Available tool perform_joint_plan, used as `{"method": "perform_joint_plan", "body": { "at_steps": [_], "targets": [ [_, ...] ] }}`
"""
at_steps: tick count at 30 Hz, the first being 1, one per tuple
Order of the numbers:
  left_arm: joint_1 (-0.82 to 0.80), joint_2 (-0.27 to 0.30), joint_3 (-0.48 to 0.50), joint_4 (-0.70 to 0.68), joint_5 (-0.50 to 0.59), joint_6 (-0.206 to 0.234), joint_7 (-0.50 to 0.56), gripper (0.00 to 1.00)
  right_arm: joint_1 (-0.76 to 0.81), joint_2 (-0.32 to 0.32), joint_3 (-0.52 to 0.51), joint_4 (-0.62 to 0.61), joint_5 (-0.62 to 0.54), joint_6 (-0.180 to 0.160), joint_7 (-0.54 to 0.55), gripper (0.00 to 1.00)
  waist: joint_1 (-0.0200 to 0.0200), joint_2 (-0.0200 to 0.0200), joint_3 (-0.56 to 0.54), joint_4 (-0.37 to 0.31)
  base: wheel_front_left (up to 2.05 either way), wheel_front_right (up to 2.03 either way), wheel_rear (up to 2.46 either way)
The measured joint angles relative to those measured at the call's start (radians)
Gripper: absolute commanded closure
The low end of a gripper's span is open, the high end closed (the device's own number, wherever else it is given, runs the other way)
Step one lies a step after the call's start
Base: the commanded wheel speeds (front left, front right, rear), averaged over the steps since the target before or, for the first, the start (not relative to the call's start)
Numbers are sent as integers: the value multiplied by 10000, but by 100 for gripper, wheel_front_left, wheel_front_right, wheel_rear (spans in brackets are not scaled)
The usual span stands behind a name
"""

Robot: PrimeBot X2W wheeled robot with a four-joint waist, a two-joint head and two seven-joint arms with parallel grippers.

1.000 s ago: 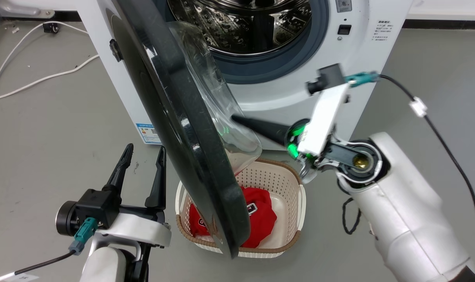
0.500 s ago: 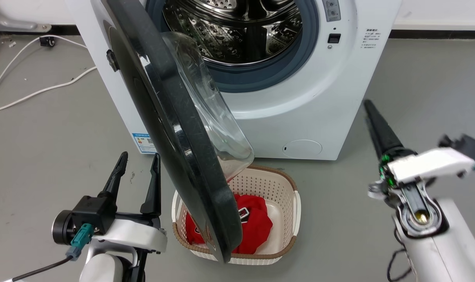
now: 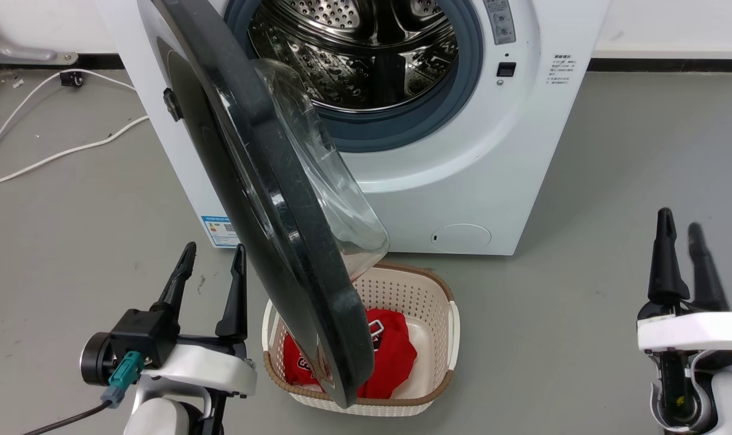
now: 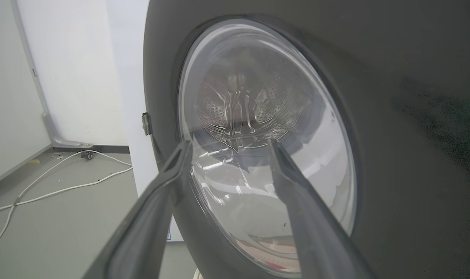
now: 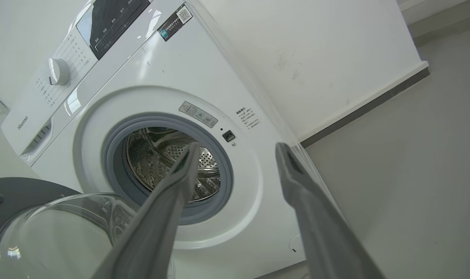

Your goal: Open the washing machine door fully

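A white cable (image 3: 58, 154) lay across the grey floor at far left. The left gripper (image 3: 215, 248) hung with fingers spread, holding nothing, near the black outer face of the washing machine door (image 3: 269, 199); contact could not be judged. The door stood swung out on its left hinge – edge-on in the head view – with its glass bowl facing the steel drum (image 3: 366, 54) and its lower rim over a laundry basket (image 3: 444, 302) (a red garment (image 3: 396, 356) inside). In front of the washing machine (image 3: 475, 175), well to its right, the right gripper (image 3: 679, 219) pointed upward – fingers parted, empty.
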Motion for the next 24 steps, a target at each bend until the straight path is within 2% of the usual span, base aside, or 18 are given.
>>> {"method": "perform_joint_plan", "body": {
  "at_steps": [3, 5, 10, 16, 24],
  "targets": [
    [4, -12, 23, -13, 17, 0, 0, 0, 222, 155, -516, -970, -3139, 2, -19, 0, 0, 0, 8, -27, 0, 0, 0],
    [4, -17, -4, -10, 31, 0, 0, 0, 359, 293, -721, -1662, -4669, 2, -25, 0, 0, 0, 13, -19, 0, 0, 0],
    [3, -10, -33, -10, 31, 0, 0, 0, 867, 485, -640, -3010, -6729, 2, 84, 0, 0, 0, 13, 1, 0, 0, 0],
    [4, 12, -21, -21, 61, 0, 0, 0, 1559, 493, -123, -3753, -7118, 2, 422, 0, 1, 0, -7, -18, 0, 0, 0],
    [3, 33, 96, -127, 73, 0, 0, 0, 2057, 497, 178, -2970, -6692, 2, 562, 0, 1, 0, 20, -92, 0, 0, 0]
  ]
}}
